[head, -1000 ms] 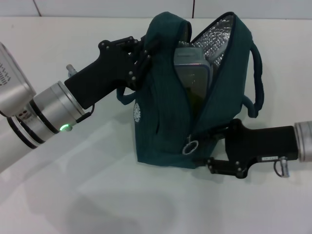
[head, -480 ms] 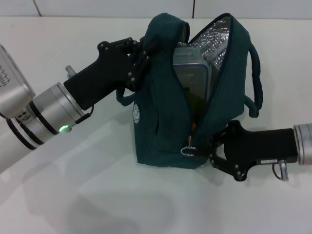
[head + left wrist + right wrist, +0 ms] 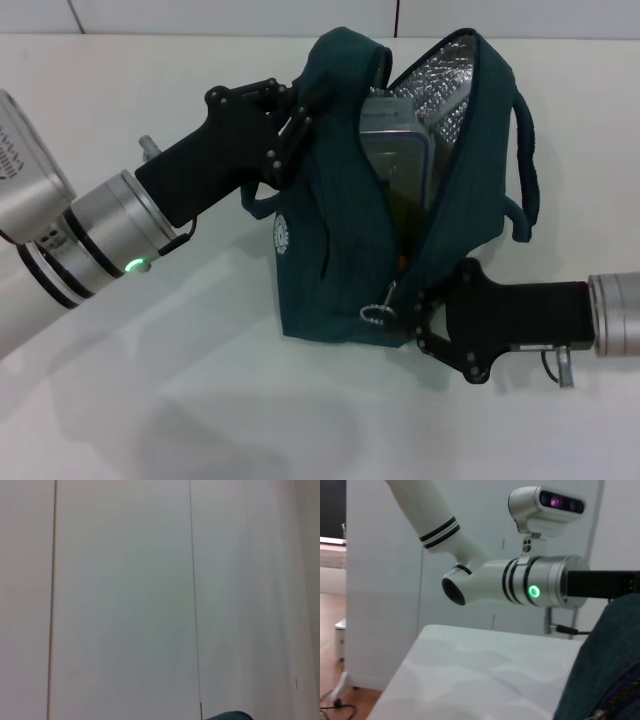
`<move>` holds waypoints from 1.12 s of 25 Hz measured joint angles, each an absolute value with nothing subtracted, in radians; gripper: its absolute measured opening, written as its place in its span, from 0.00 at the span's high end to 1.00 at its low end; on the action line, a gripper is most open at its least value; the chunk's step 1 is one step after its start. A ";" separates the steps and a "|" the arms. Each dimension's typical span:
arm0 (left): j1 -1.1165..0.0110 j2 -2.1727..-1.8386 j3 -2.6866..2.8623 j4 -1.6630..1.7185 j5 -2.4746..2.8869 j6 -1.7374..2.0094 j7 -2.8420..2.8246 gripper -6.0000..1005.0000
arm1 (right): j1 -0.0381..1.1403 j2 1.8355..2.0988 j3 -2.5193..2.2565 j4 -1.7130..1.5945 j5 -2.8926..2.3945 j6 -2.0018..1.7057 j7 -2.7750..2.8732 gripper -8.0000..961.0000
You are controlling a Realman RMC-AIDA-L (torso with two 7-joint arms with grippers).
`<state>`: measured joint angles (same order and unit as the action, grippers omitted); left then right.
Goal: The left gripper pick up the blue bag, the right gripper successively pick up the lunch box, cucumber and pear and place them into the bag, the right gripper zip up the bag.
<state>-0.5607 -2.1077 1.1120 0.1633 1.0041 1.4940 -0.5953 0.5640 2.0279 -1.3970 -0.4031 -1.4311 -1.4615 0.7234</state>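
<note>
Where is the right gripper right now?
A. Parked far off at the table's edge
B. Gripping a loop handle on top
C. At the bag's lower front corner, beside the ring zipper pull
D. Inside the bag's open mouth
C: in the head view the right gripper sits low against the blue bag, next to the ring zipper pull, while the left gripper holds the bag's upper edge.

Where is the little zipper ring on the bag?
In the head view, the zipper ring hangs low on the blue bag's front, just left of the right gripper.

teal cloth blue bag [image 3: 330, 250], crinkled foil lining [image 3: 440, 85], metal zipper ring [image 3: 375, 313]
</note>
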 joint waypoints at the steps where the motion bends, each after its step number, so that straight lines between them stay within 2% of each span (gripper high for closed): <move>1: -0.560 -2.108 1.112 0.163 1.004 1.495 -0.595 0.84 | 0.558 2.028 -1.396 -0.403 -1.421 -1.459 0.708 0.96; 7: -0.559 -2.108 1.112 0.163 1.005 1.495 -0.595 0.84 | 0.544 2.028 -1.393 -0.407 -1.397 -1.437 0.677 0.96; 11: -0.557 -2.108 1.112 0.163 1.005 1.495 -0.593 0.72 | 0.544 2.027 -1.393 -0.407 -1.396 -1.426 0.668 0.97; 26: -0.561 -2.108 1.110 0.163 1.005 1.493 -0.583 0.71 | 0.552 2.028 -1.414 -0.405 -1.359 -1.422 0.671 0.96; 28: -0.561 -2.108 1.109 0.163 1.004 1.494 -0.583 0.71 | 0.555 2.028 -1.421 -0.405 -1.359 -1.422 0.672 0.91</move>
